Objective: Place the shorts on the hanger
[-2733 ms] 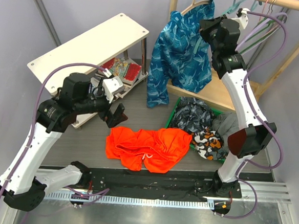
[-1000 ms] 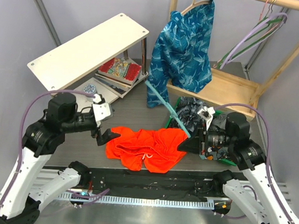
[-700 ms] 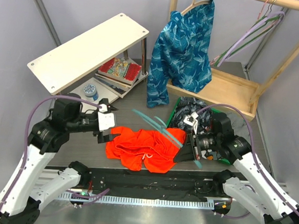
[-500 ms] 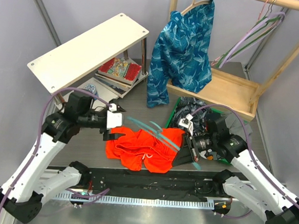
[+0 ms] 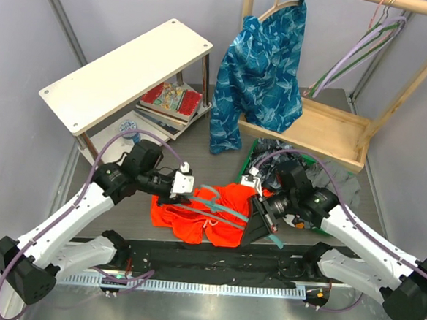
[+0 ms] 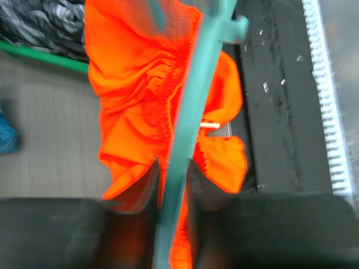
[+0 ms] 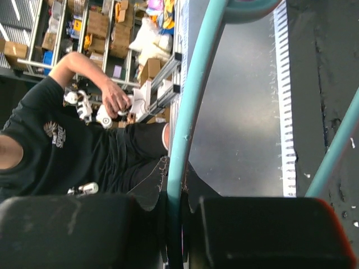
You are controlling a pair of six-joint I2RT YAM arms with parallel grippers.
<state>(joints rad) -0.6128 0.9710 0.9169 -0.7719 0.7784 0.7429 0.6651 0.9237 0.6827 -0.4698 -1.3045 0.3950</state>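
Note:
The orange-red shorts point(image 5: 194, 221) lie crumpled on the table between the two arms, and fill the left wrist view point(image 6: 129, 84). The teal hanger point(image 5: 221, 208) lies slanted just above them. My left gripper point(image 5: 189, 191) is at the hanger's left end. In its wrist view the jaws point(image 6: 171, 162) sit tight on either side of the teal bar point(image 6: 190, 101), blurred. My right gripper point(image 5: 256, 225) is shut on the hanger's other side, and its wrist view shows the thin teal rod point(image 7: 193, 84) pinched between the fingers point(image 7: 176, 168).
A green bin of dark patterned clothes point(image 5: 286, 165) stands right behind the right arm. A blue leaf-patterned garment point(image 5: 260, 68) hangs at the back over a wooden rack base point(image 5: 325, 131). Lilac hangers point(image 5: 353, 52) hang back right. A white shelf point(image 5: 124, 69) with books point(image 5: 170, 102) stands back left.
The left gripper has swung right to the hanger's end and its jaws have closed round the bar. The right arm has brought the hanger down and left over the shorts.

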